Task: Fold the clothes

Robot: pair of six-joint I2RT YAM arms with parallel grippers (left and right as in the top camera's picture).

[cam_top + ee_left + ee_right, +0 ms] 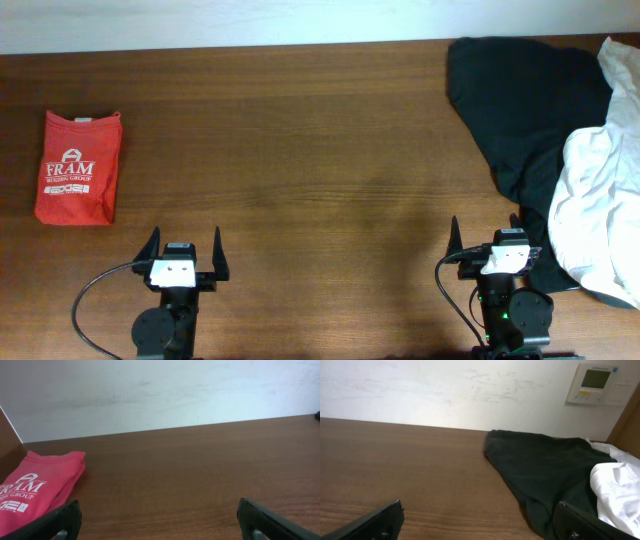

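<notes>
The red-orange T-shirt (pixel 79 167) with white lettering lies folded into a neat rectangle at the far left of the table. It also shows at the left of the left wrist view (pixel 37 487). My left gripper (pixel 185 249) is open and empty near the front edge, to the right of the shirt and apart from it; in its own view it (pixel 160 520) holds nothing. My right gripper (pixel 487 235) is open and empty at the front right, and in its own view it (pixel 480 519) hovers over bare wood beside the black garment.
A black garment (pixel 525 100) lies crumpled at the back right, with a white garment (pixel 600 200) partly over it reaching the right edge. Both show in the right wrist view (pixel 540 470) (pixel 615 485). A wall panel (pixel 595 382) hangs behind.
</notes>
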